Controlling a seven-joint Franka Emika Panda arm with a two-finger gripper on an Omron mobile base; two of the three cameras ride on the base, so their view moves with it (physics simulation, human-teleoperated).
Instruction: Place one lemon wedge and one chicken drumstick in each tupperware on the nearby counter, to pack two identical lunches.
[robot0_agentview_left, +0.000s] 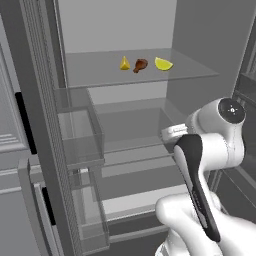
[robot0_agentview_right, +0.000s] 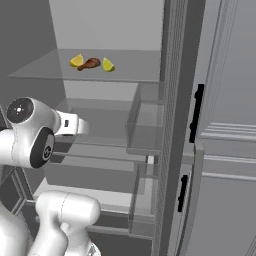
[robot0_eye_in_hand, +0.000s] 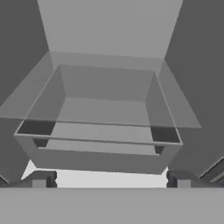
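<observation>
The robot stands in front of an open fridge with grey inner walls and transparent glass shelves. The pincer (robot0_eye_in_hand: 111, 179) has its two dark fingertips (robot0_eye_in_hand: 41, 179) spread wide apart, and nothing is between them. It points into the middle part of the fridge, toward a clear drawer (robot0_eye_in_hand: 100, 131) that sits straight ahead of it and a little lower.

Above the pincer, on the upper glass shelf (robot0_agentview_left: 190, 75), three small food pieces lie in a row, well apart from the hand. The deep yellow pointed lemon wedge (robot0_agentview_left: 124, 63) is on one end, the dark reddish-brown chicken drumstick (robot0_agentview_left: 140, 65) is in the middle and just beside it, and the paler, rounder lemon wedge (robot0_agentview_left: 163, 63) is on the other end. In the right base view the same row is seen from the other side, with the drumstick (robot0_agentview_right: 90, 63) again between the two wedges.

To the left of the pincer is the open fridge door (robot0_agentview_left: 45, 150) with clear door bins (robot0_agentview_left: 80, 135). To the right of the pincer, another open fridge door panel (robot0_agentview_right: 220, 150) carries black bar handles (robot0_agentview_right: 197, 112). Below the pincer there are more glass shelves and a pale floor of the fridge.
</observation>
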